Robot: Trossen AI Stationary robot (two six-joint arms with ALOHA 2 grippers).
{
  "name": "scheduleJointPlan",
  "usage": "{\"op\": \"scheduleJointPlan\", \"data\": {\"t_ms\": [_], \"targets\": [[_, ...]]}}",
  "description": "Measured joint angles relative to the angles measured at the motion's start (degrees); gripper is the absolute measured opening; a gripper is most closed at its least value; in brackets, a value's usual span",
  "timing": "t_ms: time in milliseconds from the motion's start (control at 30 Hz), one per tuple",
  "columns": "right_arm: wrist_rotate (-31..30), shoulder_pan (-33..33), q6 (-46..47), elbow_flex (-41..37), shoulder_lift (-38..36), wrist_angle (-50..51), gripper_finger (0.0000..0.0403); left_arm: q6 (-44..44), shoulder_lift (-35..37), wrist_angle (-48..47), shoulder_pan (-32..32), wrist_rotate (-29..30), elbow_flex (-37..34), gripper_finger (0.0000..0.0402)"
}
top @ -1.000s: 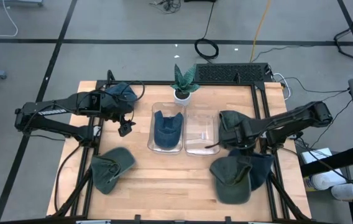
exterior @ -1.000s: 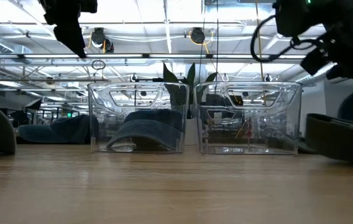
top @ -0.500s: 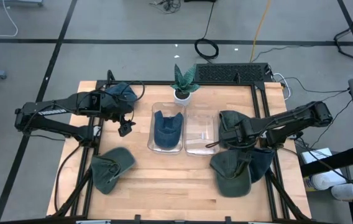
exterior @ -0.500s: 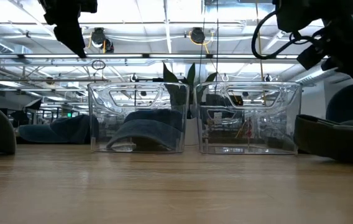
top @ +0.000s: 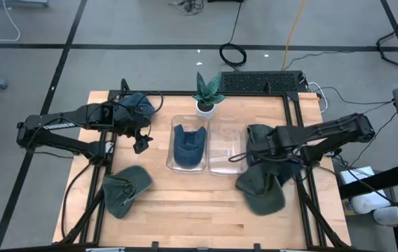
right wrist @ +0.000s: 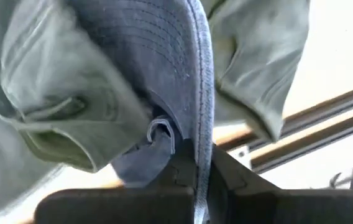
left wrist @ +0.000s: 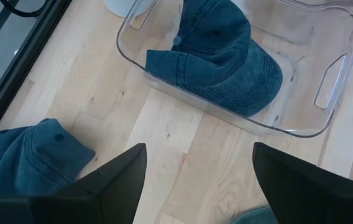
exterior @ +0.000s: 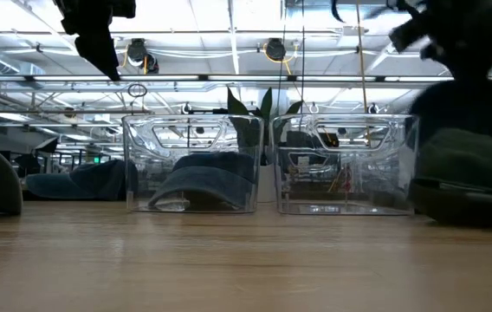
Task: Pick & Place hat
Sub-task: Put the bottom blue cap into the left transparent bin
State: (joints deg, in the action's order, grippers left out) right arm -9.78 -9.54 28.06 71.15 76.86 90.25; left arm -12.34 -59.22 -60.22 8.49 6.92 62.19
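From above I see my right gripper (top: 277, 157) at the right side of the pale wooden table (top: 185, 210), its two dark fingers (right wrist: 195, 171) pressed together on the edge of a dark blue denim cap (right wrist: 164, 68), which hangs from them along with an olive green fabric cap (top: 262, 190) bunched against it; whether the green one is pinched too I cannot tell. The pair sits just beside the empty clear plastic bin (top: 227, 150), on its right, and the green cap's lower part spreads toward the table's front edge. Next to that bin, touching it on the left, is a second clear plastic bin (top: 174, 126) with a blue denim cap (top: 188, 145) lying inside. My left gripper (top: 140, 143) hovers left of that bin, above the table, fingers (left wrist: 108, 180) spread wide and holding nothing. Behind the left arm, at the table's back left corner, lies another blue denim cap (top: 136, 103), and near the front left lies another olive green cap (top: 125, 189). A small potted plant in a white pot (top: 206, 94) stands behind the two bins
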Motion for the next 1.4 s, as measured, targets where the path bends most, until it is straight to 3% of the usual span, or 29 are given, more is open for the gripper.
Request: {"op": "scheduleJointPlan", "data": {"t_ms": [300,800,1067,1267,1400], "targets": [[-8.1,-0.3,-1.7,10.9,0.0,-0.2,0.0,-0.1,0.0,0.0,0.0,0.0,0.0,0.0294],[-10.3,-0.3,-6.0,17.1,0.0,-0.2,0.0,-0.5,0.0,0.0,0.0,0.0,0.0,0.0294],[-15.8,-0.3,-10.4,25.5,0.0,-0.3,0.0,-0.6,0.0,0.0,0.0,0.0,0.0,0.0294],[-16.1,-0.3,-13.6,30.8,0.0,-0.2,0.0,-1.2,0.0,0.0,0.0,0.0,0.0,0.0294],[-20.1,-0.3,-14.9,32.9,-0.1,-0.3,0.0,-1.2,0.0,0.0,0.0,0.0,0.0,0.0294]]}}
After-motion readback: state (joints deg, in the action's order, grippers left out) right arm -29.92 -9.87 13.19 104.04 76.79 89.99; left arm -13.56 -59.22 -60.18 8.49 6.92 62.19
